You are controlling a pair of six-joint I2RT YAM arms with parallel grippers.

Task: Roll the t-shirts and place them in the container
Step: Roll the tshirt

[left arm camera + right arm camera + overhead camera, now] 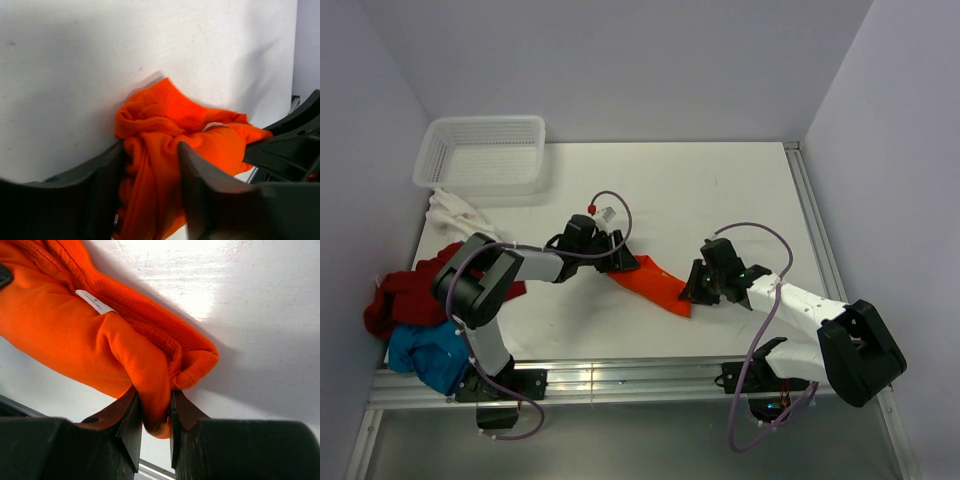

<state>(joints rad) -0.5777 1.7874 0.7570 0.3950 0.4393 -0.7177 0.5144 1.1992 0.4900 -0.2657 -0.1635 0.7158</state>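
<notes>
The bright orange t-shirt (655, 283) lies bunched into a long strip in the middle of the table, stretched between both grippers. My left gripper (620, 262) is closing on its left end; in the left wrist view the orange cloth (165, 110) fills the gap between the fingers of the gripper (150, 147). My right gripper (692, 290) is at the strip's right end. In the right wrist view the gripper (155, 400) pinches a fold of the orange shirt (75, 330), near its white label (95, 301). A dark red t-shirt (405, 295), a blue one (430, 350) and a white one (455, 212) lie heaped at the left edge.
A white mesh basket (480, 155) stands at the back left corner. A metal rail (620, 385) runs along the near edge by the arm bases. Walls close in on the left, back and right.
</notes>
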